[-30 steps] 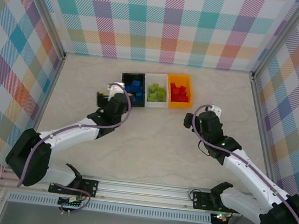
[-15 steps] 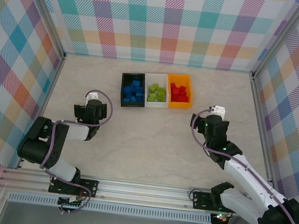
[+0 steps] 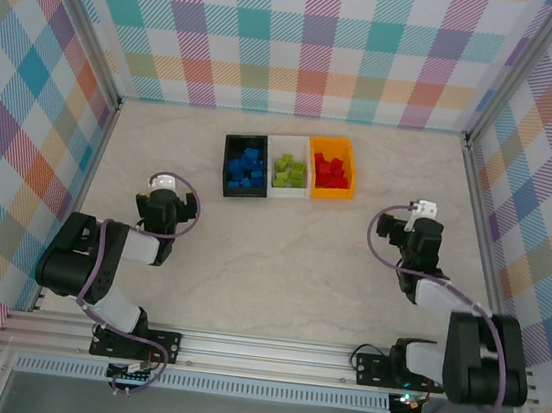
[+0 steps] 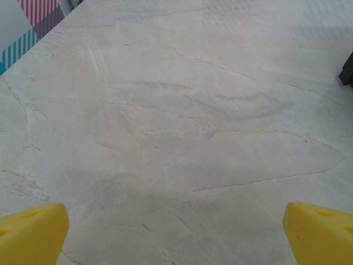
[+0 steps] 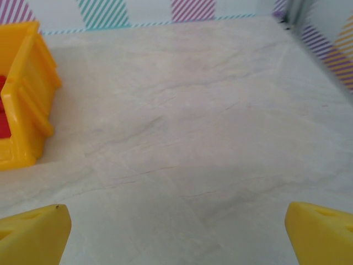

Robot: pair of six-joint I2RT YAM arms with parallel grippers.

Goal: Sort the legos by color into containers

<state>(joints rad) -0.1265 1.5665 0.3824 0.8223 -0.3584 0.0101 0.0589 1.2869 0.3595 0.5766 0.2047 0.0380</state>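
Three bins stand in a row at the back middle of the table. The black bin (image 3: 228, 167) holds blue legos (image 3: 248, 166), the white bin (image 3: 285, 189) holds lime green legos (image 3: 288, 172), and the orange bin (image 3: 330, 191) holds red legos (image 3: 331, 171). My left gripper (image 3: 163, 203) sits well left of the bins and is open over bare table (image 4: 176, 232). My right gripper (image 3: 420, 234) sits right of the bins, also open with nothing between its fingers (image 5: 176, 232). The orange bin (image 5: 22, 94) shows at the left edge of the right wrist view.
Checked walls with metal posts (image 3: 482, 207) enclose the marble table (image 3: 280, 257) on three sides. Both arms are folded back near their bases. A corner of the black bin (image 4: 347, 69) shows at the right edge of the left wrist view.
Both arms have drawn back from the bins. The left gripper moved left and toward me from beside the black bin; the right gripper moved right toward the side wall.
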